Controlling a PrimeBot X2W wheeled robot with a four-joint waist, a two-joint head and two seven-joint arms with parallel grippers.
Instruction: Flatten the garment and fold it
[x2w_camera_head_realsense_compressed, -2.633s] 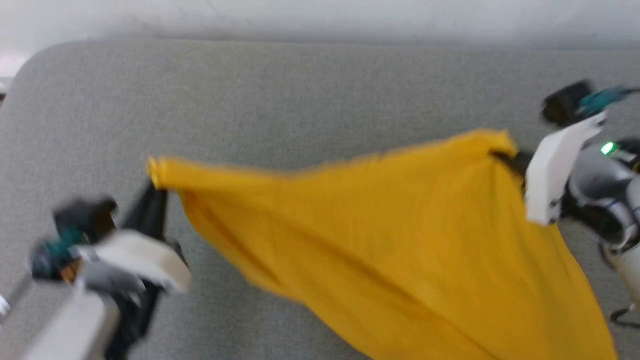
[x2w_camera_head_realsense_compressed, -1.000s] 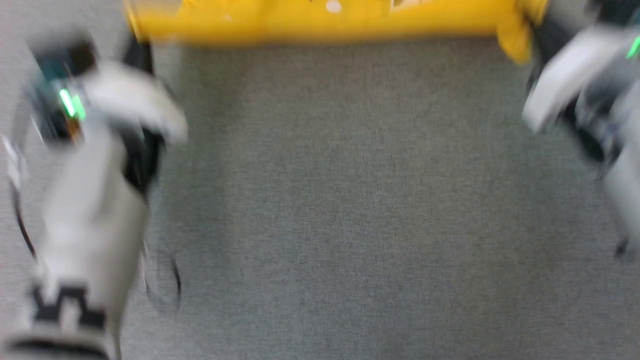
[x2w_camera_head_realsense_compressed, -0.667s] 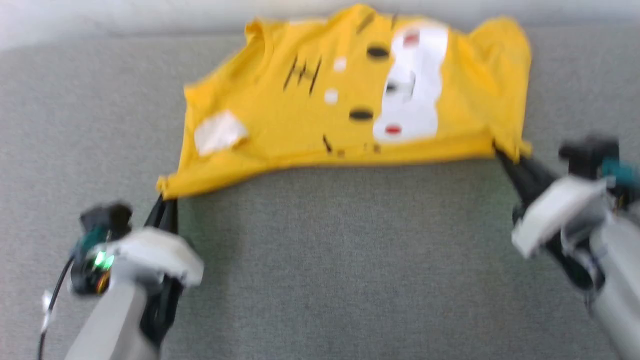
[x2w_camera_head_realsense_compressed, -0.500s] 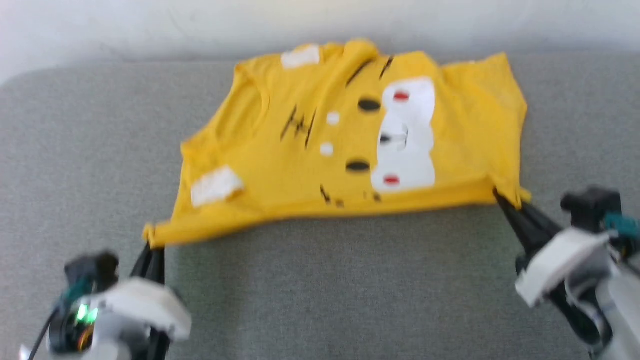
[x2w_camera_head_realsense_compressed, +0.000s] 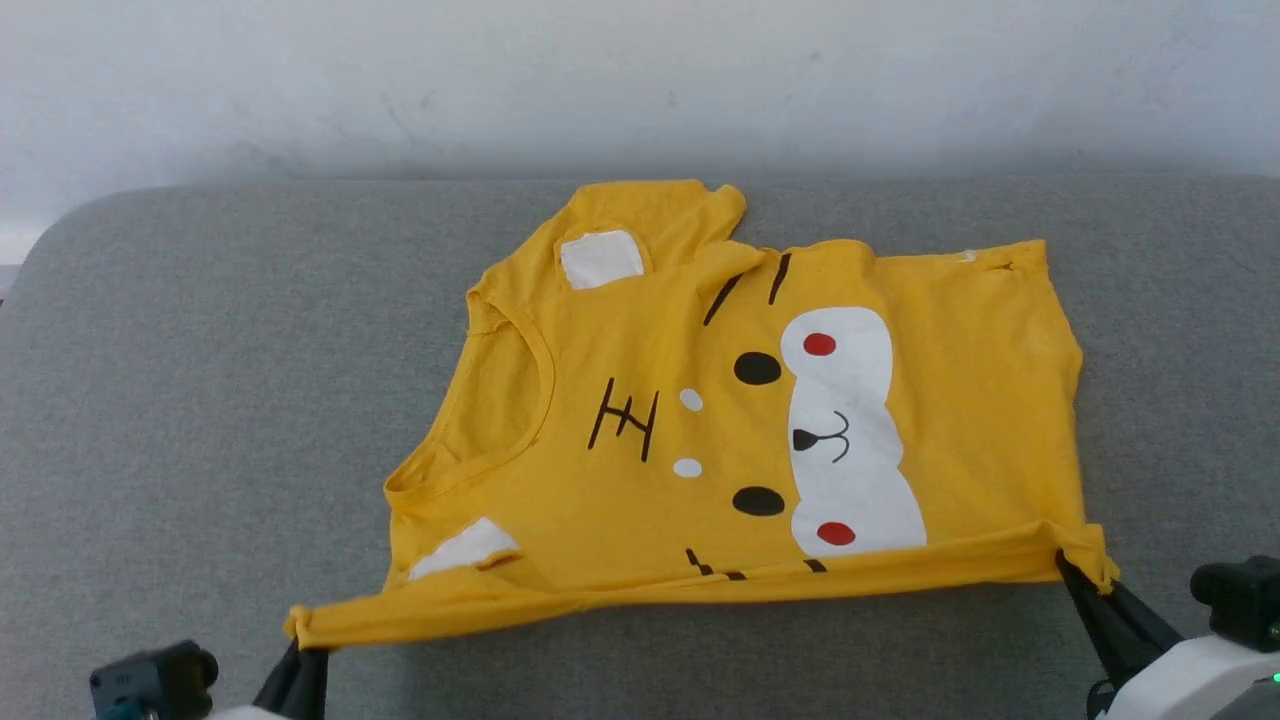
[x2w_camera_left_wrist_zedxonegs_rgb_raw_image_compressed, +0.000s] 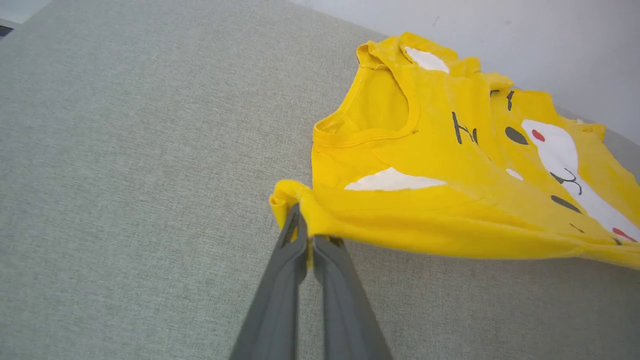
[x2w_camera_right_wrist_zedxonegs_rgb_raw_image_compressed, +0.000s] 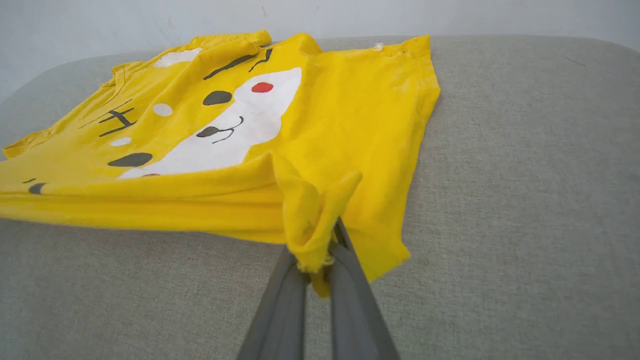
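Left gripper: jaws clamped on the near left corner of the yellow T-shirt, fabric bunched at the tips. Right gripper: jaws clamped on the near right corner, also bunched. The near edge is stretched between them, slightly raised. The rest of the shirt lies spread on the grey fabric surface, cartoon face print up. White wall behind.

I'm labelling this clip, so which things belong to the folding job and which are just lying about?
Job:
- garment
- left gripper, shut on its near left corner
- right gripper, shut on its near right corner

Just surroundings:
- grey padded surface under the garment
- white wall behind
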